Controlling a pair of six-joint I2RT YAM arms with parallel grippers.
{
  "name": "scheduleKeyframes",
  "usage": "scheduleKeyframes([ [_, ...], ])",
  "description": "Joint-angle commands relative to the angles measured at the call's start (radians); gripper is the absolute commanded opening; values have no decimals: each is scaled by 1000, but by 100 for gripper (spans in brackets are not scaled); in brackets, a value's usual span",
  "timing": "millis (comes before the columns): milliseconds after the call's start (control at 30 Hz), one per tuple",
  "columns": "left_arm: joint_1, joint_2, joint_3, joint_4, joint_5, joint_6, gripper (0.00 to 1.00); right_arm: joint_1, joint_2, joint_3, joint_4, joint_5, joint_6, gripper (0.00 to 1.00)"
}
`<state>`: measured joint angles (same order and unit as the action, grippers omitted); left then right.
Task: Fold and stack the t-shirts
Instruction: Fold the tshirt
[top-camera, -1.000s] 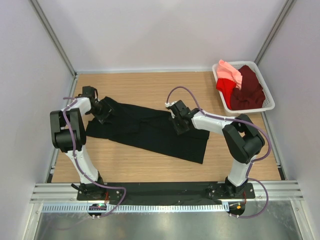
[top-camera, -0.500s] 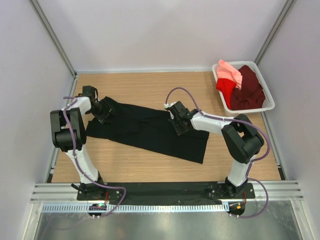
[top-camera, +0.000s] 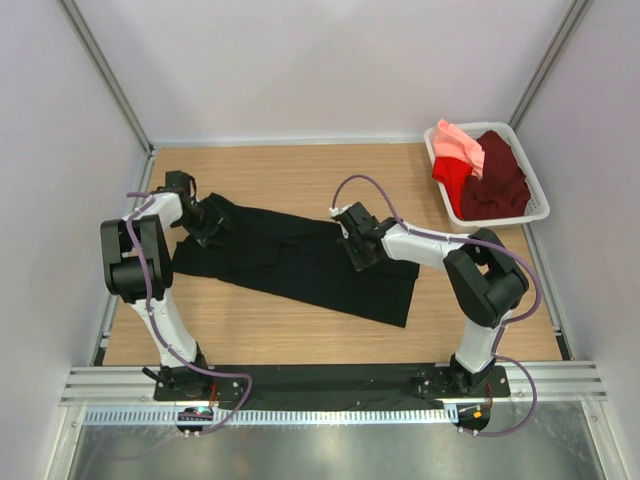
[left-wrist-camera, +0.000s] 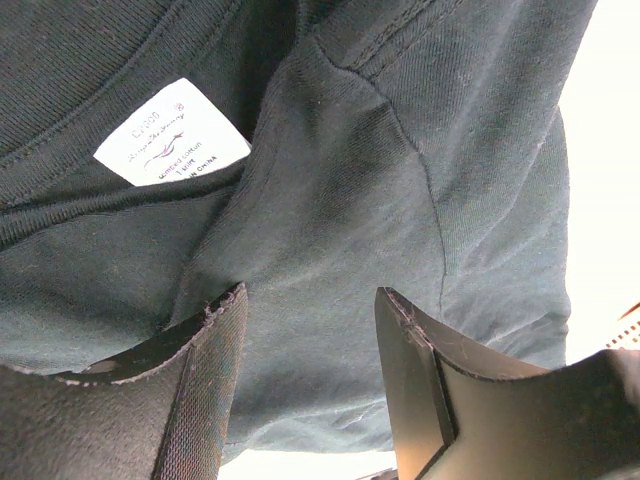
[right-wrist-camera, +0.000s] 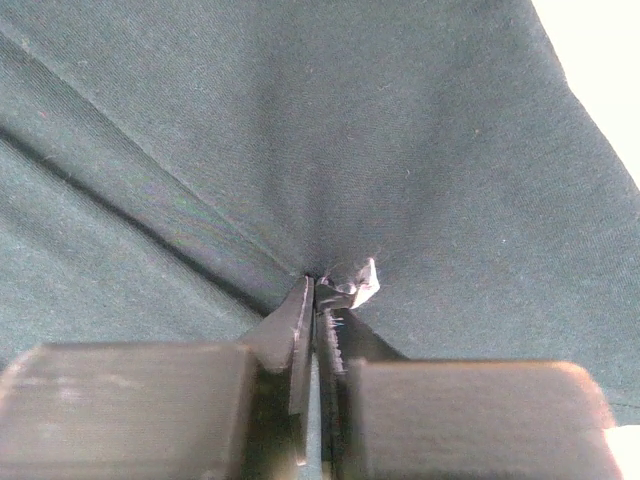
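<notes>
A large black t-shirt (top-camera: 290, 262) lies spread flat across the table, running from upper left to lower right. My left gripper (top-camera: 210, 222) sits over its upper left end, near the collar. In the left wrist view it (left-wrist-camera: 310, 300) is open, its fingers apart over the black cloth (left-wrist-camera: 330, 180), with a white label (left-wrist-camera: 172, 132) just ahead. My right gripper (top-camera: 357, 250) is on the shirt's upper right part. The right wrist view shows it (right-wrist-camera: 318, 285) shut on a small pinch of the black cloth (right-wrist-camera: 400, 150).
A white basket (top-camera: 541, 191) stands at the back right corner. It holds a salmon-pink shirt (top-camera: 455, 140), a red one (top-camera: 452, 176) and a maroon one (top-camera: 498, 178). Bare wooden table (top-camera: 300, 175) lies behind and in front of the black shirt.
My right gripper has closed on the black cloth and shifted slightly left. The left arm and the shirt's outline look unchanged.
</notes>
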<state>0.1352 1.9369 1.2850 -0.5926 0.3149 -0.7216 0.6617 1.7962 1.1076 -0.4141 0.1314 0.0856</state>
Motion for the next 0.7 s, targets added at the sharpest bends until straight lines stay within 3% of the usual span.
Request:
scheduleKeyframes([
  [0,18,31,0,-9,-108,39,57,6,-35,8,-16,5,16,1],
  [667,21,22,-7,-23,-162,22,59,12,-70,-3,-83,-21,39,1],
])
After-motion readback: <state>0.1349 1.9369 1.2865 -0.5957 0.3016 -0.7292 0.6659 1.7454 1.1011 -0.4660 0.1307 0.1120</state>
